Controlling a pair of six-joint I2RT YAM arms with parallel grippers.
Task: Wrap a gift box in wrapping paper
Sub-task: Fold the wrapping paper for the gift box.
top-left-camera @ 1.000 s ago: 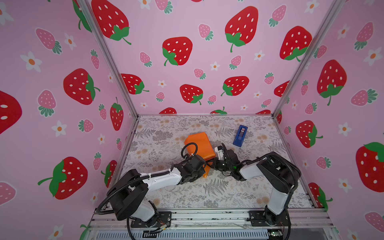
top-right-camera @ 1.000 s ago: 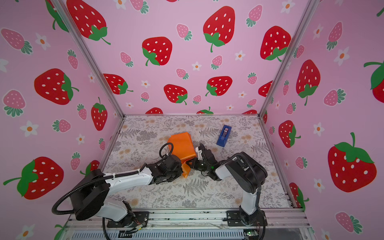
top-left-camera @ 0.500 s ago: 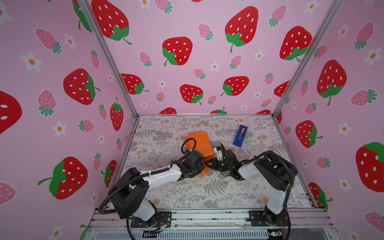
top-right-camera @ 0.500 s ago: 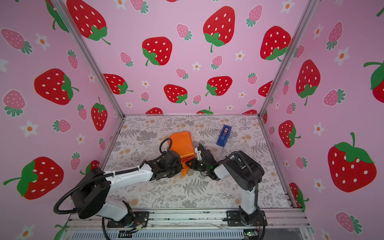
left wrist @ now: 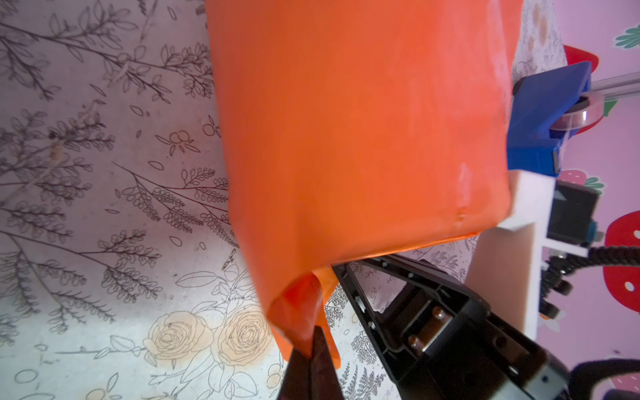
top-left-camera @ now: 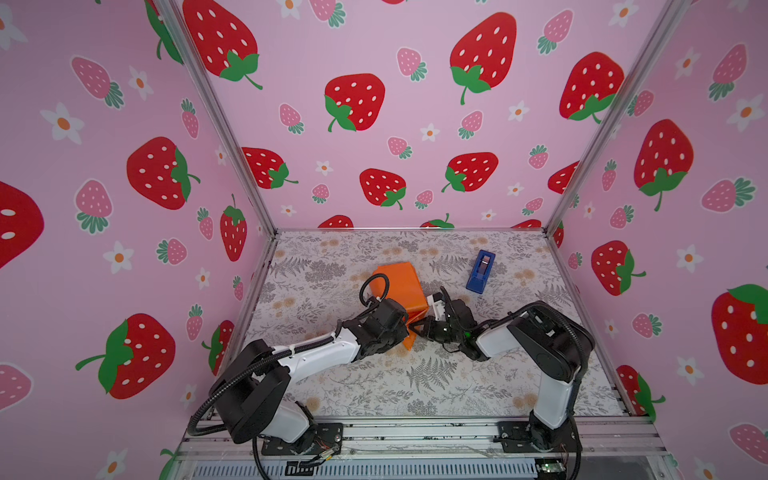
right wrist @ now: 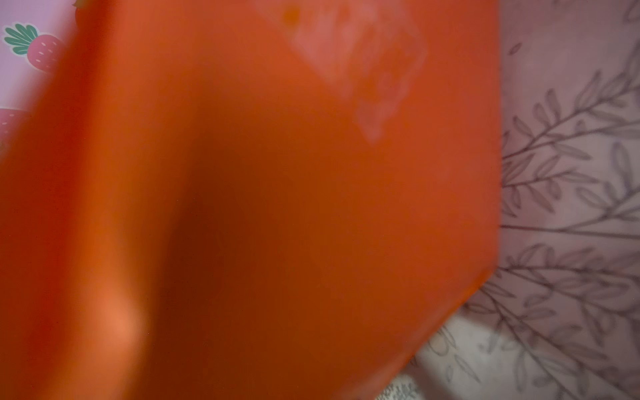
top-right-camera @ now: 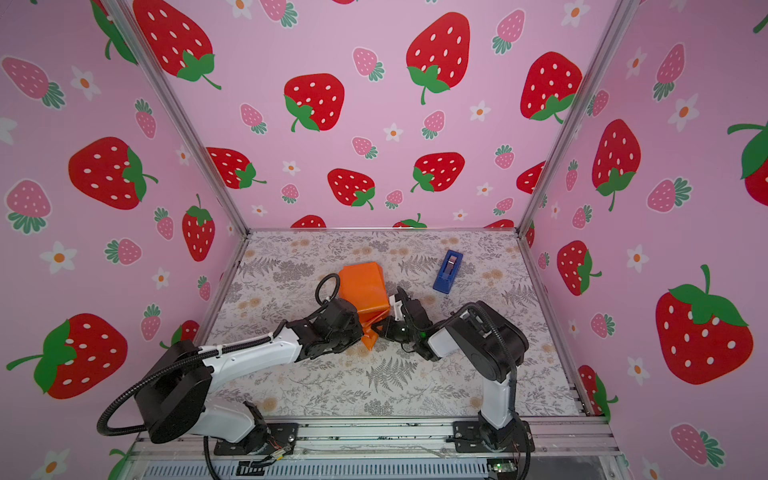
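In both top views there is one paper [top-left-camera: 401,286] [top-right-camera: 363,291] bundle, bright orange and folded into a boxy shape. It lies mid-tabletop [top-left-camera: 415,382], with its near end drawn into a crumpled tail. The box is hidden; no black shows. One blue dispenser [top-left-camera: 481,271] [top-right-camera: 448,271] lies apart from the paper, farther back and to the right. There are two arms. The left arm [top-left-camera: 316,353] lies low and almost level, stretched from its base toward the paper's near end. The right arm [top-left-camera: 540,340] is bent sharply at the elbow, with its forearm pointing leftward to the same near end. The two wrists nearly meet there.

In the left wrist view, one sheet of paper [left wrist: 363,138] fills the middle. The left jaws are clenched on a pinched corner of it. The right jaws come in from the side, closed to a point, with the tip right at the paper's edge. I cannot tell whether they hold it. The dispenser [left wrist: 540,121] shows behind the paper.

In the right wrist view, blurred paper [right wrist: 259,207] covers nearly everything, with the tabletop [right wrist: 571,207] beside it. The jaws do not show here.
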